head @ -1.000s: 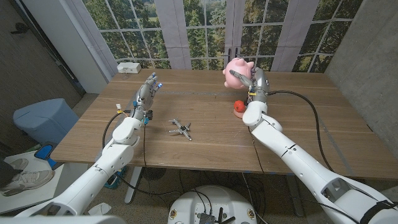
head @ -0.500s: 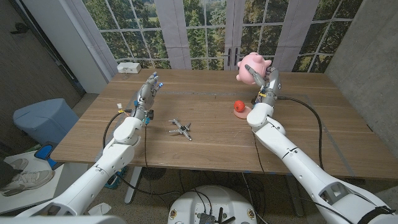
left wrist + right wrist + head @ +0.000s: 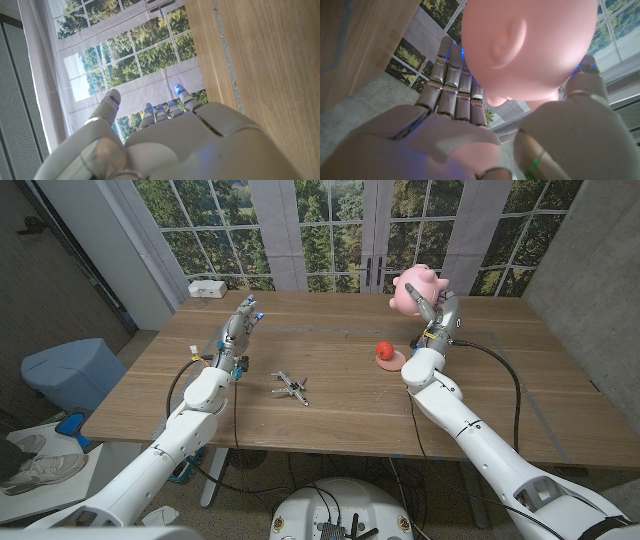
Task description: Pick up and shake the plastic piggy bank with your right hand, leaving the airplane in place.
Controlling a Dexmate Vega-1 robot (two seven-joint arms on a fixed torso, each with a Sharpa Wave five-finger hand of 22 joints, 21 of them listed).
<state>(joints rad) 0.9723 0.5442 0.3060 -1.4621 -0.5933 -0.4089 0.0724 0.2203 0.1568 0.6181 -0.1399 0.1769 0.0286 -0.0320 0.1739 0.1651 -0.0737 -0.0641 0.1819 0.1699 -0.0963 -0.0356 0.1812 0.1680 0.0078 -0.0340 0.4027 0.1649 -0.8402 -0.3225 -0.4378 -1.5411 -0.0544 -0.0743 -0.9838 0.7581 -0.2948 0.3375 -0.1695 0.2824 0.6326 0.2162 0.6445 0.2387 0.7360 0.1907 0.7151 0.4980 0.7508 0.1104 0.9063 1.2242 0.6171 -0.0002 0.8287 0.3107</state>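
Note:
The pink plastic piggy bank (image 3: 418,287) is up in the air above the table's far right part, gripped by my right hand (image 3: 437,312). From the right wrist camera its pink body (image 3: 530,47) sits between the fingers (image 3: 455,85) and the thumb. A small metal airplane (image 3: 290,387) lies on the wooden table (image 3: 330,415) near the middle. My left hand (image 3: 238,328) stands at the left of the table with its fingers stretched out and nothing in it; the left wrist view shows its palm (image 3: 190,145) beside the wood.
A red ball on a small red stand (image 3: 385,355) sits on the table below the raised piggy bank. A white box (image 3: 208,288) lies at the far left corner. A blue bin (image 3: 70,373) stands on the floor to the left.
My right hand has carried the piggy bank to the right and slightly higher. The airplane, the red ball and my left hand have stayed where they were.

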